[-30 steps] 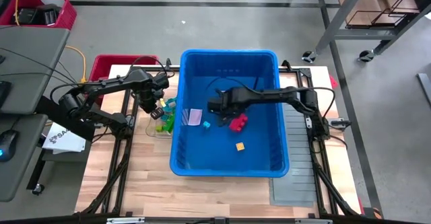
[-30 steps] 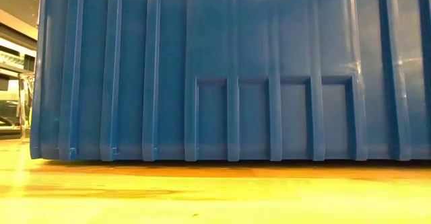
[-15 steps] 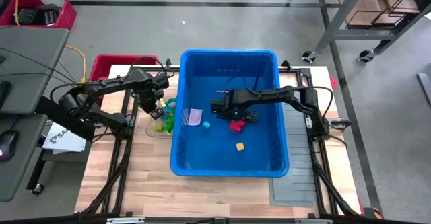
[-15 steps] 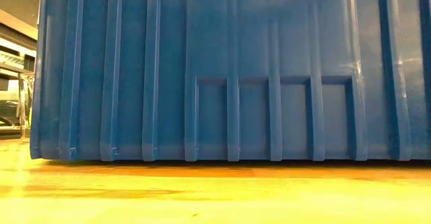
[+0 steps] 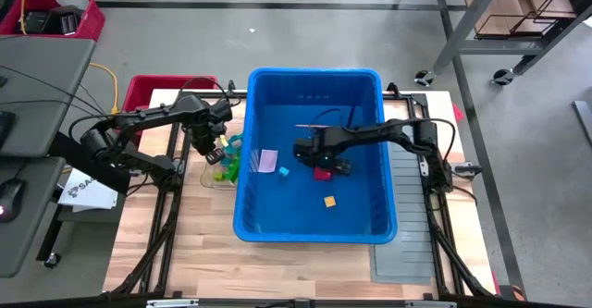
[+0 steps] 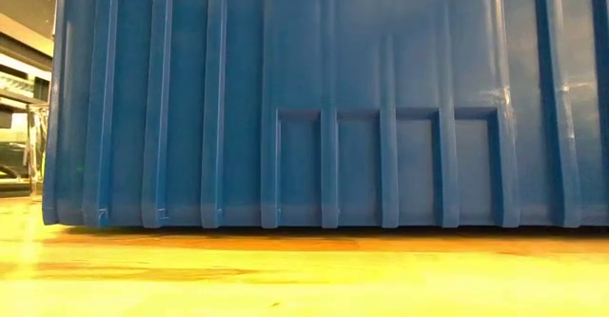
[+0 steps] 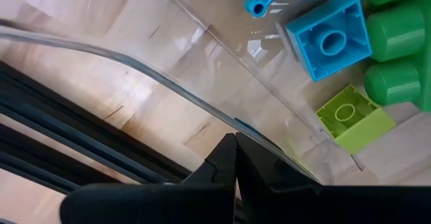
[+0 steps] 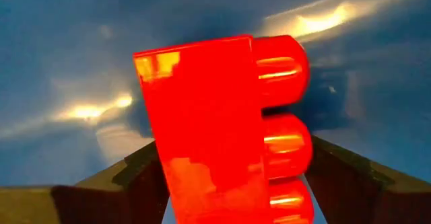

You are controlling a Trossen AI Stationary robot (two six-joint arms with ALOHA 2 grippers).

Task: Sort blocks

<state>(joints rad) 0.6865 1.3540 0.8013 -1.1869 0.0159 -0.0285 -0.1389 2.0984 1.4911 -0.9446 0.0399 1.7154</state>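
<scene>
I see the wooden table (image 5: 277,262) carrying the big blue bin (image 5: 314,81), which fills nearly the whole low view as a ribbed blue wall (image 6: 324,98). My right tool (image 5: 324,163) is down inside the bin near its middle, its fingers spread wide on either side of a red block (image 5: 324,173); in the right wrist view that red block (image 8: 215,130) sits between my two dark fingers, studs turned sideways, though I cannot tell whether the fingers actually touch it. From the red block, an orange block (image 5: 329,201) lies on the bin floor at about 5 o'clock, a small teal block (image 5: 284,171) at about 9 o'clock, and a pale lilac piece (image 5: 267,160) a bit farther toward 9 o'clock. My left tool (image 5: 215,153) waits outside the bin at its 9 o'clock side, fingers pressed together, over a clear tray (image 5: 211,180) holding the sorted blocks. The left wrist view shows the tray's clear wall (image 7: 155,62), a blue block (image 7: 328,44), a lime block (image 7: 353,118) and darker green blocks (image 7: 397,56) inside.
</scene>
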